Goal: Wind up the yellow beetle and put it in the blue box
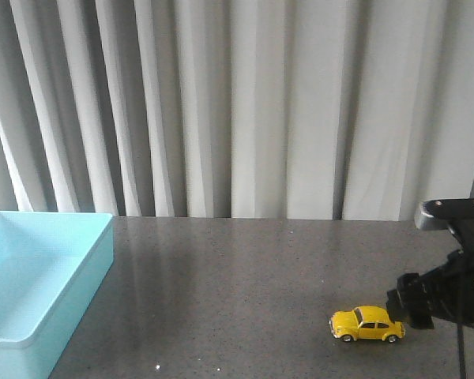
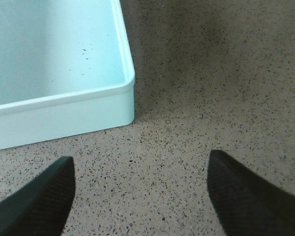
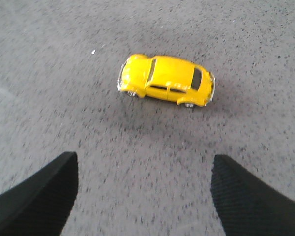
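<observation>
Right pincer (image 3: 142, 196) is spread wide just short of the beetle (image 3: 166, 80), which sits free on the table (image 1: 261, 276) well apart from the box (image 1: 31, 308), so straddle its sides squarely before closing.

The yellow beetle (image 1: 367, 324) is sitting on the dark speckled table (image 1: 245, 292), just beside the right gripper (image 1: 415, 304); the blue box (image 1: 39, 284) is resting well apart at left.

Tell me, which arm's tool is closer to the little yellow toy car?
Right. Its tool hovers open beside the small yellow toy car; the left tool sits far off by the pale blue plastic tray.
</observation>
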Tool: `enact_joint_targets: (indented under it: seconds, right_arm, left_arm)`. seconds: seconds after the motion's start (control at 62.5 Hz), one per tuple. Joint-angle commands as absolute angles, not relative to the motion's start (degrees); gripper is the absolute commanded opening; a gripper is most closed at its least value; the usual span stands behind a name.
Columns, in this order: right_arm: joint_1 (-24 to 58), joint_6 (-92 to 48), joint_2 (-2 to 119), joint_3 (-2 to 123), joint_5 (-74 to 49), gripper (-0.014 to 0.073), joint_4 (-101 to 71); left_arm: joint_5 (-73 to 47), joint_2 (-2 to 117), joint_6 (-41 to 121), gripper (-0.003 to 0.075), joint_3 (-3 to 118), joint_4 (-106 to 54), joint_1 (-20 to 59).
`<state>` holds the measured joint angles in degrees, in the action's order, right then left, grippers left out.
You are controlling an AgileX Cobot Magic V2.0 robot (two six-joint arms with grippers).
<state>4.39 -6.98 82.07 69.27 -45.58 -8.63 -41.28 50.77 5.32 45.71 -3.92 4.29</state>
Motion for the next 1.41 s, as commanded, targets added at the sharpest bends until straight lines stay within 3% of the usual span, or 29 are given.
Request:
enact_joint_targets:
  seconds: [0.0, 0.688, 1.392]
  right_arm:
    - [4.42, -3.98, 86.17, 76.69, -46.13, 0.0561, -7.52]
    - [4.30, -1.84, 116.00, 108.13, -64.68, 0.0561, -7.67]
    - [4.04, -0.80, 121.98, 110.14, -67.27, 0.0561, -7.41]
  left_arm:
    - [-37.20, 50.52, 5.33, 0.0536, 47.52, -4.81, 4.66]
    - [-37.14, 50.52, 5.33, 0.0536, 47.41, -4.81, 4.66]
    - [-37.32, 50.52, 5.33, 0.0536, 47.41, -4.81, 4.66]
